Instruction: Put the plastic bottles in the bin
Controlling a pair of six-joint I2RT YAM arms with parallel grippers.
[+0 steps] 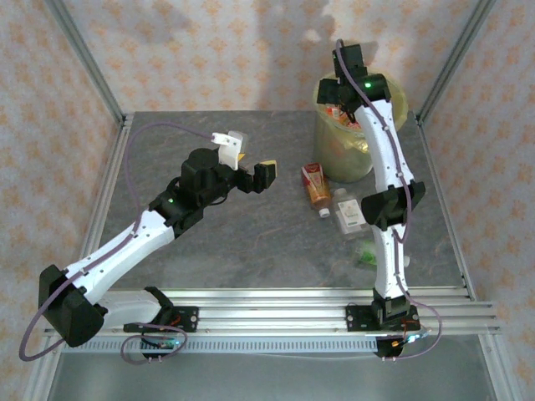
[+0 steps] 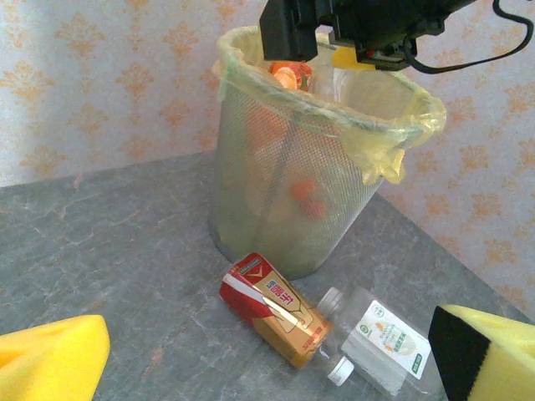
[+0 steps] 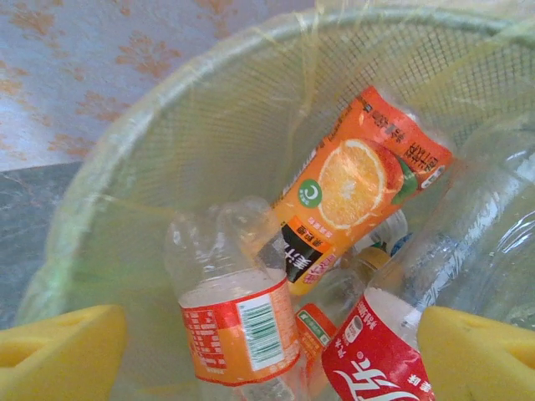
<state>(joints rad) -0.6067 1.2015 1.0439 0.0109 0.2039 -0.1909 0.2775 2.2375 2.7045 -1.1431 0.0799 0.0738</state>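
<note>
Bottles (image 3: 351, 188) inside mesh bin (image 3: 167, 142)

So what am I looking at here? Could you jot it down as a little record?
bin: pale yellow-green, bag-lined, far right of the table
inside it: several bottles, including an orange juice bottle and a red cola bottle
on the table: a red-gold bottle and a clear white-label bottle, lying beside the bin
right gripper: open, above the bin
left gripper: open, empty, over the table
</note>
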